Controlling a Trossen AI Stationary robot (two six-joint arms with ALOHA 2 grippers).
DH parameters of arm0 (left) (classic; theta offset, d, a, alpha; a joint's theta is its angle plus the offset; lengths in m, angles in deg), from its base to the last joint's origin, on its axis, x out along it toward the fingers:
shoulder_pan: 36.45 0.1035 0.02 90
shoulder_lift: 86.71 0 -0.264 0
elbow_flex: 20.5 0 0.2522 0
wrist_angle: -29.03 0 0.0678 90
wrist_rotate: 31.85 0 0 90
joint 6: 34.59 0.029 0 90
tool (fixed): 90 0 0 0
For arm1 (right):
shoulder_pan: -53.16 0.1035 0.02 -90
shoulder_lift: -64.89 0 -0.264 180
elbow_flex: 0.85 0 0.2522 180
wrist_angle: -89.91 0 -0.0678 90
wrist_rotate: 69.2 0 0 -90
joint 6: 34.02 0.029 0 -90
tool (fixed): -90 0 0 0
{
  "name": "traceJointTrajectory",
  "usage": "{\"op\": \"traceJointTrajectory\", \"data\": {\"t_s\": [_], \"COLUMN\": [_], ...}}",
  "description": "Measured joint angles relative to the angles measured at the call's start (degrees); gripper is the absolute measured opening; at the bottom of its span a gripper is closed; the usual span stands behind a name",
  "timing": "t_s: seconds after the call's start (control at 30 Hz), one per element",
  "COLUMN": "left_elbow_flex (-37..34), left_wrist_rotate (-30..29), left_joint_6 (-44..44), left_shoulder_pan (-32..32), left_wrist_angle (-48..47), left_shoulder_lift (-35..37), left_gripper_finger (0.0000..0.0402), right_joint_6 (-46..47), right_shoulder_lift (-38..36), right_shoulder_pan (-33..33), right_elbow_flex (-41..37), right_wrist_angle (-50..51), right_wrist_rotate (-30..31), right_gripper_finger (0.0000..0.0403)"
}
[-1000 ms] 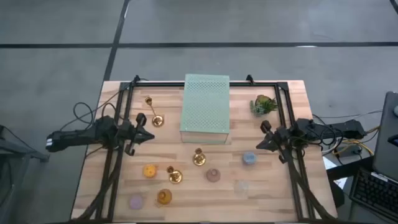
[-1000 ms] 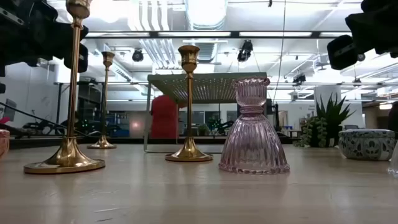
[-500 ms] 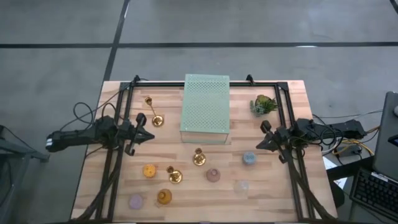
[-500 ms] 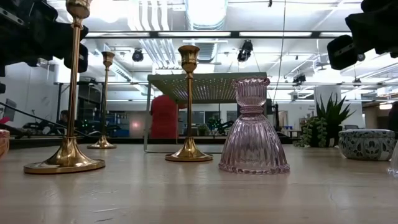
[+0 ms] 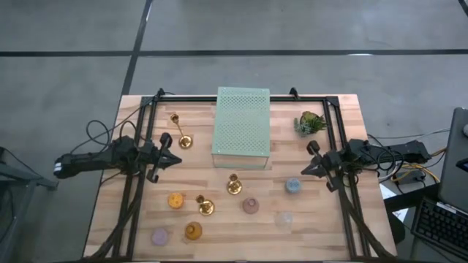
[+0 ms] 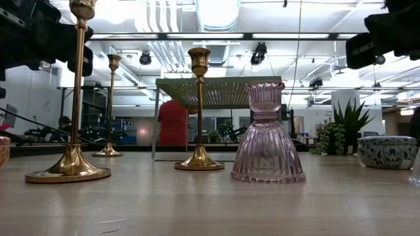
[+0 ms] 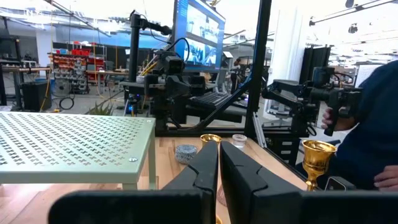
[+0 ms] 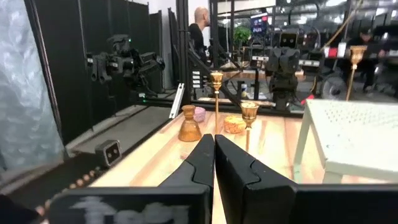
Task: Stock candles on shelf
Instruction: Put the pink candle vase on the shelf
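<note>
Overhead, the shelf [image 5: 241, 127] stands bare-topped at the tabletop's [image 5: 344, 131] far middle, while the candles [image 5: 249, 205] sit scattered along the near edge, and the left tool [image 5: 174, 157] and right tool [image 5: 310, 167], both closed and empty, hover on either side with open wood between them.

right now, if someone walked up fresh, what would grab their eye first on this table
The mint-green shelf stands at the table's far middle, its mesh top bare. In front of it, candles and brass candlesticks lie scattered across the near half, a small green plant at the far right. The left gripper and right gripper, both shut, hang on either side of the shelf, holding nothing.
</note>
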Motion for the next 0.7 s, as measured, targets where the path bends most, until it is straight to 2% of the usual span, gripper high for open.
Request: {"op": "traceJointTrajectory", "data": {"t_s": [0.17, 0.33, 0.5, 0.6, 0.7], "left_elbow_flex": [0.0, 0.0, 0.0, 0.0, 0.0], "left_wrist_rotate": [0.0, 0.0, 0.0, 0.0, 0.0], "left_joint_6": [0.0, 0.0, 0.0, 0.0, 0.0], "left_shoulder_pan": [0.0, 0.0, 0.0, 0.0, 0.0], "left_wrist_angle": [0.0, 0.0, 0.0, 0.0, 0.0], "left_shoulder_lift": [0.0, 0.0, 0.0, 0.0, 0.0], "left_gripper_finger": [0.0021, 0.0021, 0.0021, 0.0021, 0.0021], "right_joint_6": [-3.7, 6.4, 12.3, 13.5, 14.0], "right_shoulder_lift": [0.0, 0.0, 0.4, 2.5, 5.8], "right_shoulder_pan": [0.0, 0.0, 0.0, 0.0, 0.0], "right_elbow_flex": [0.0, 0.0, 0.0, 0.0, 0.0], "right_wrist_angle": [-4.5, -13.3, -14.0, -14.8, -16.4], "right_wrist_rotate": [1.6, 8.3, 15.8, 15.5, 10.6], "right_gripper_finger": [0.0009, 0.0009, 0.0009, 0.0009, 0.0009]}}
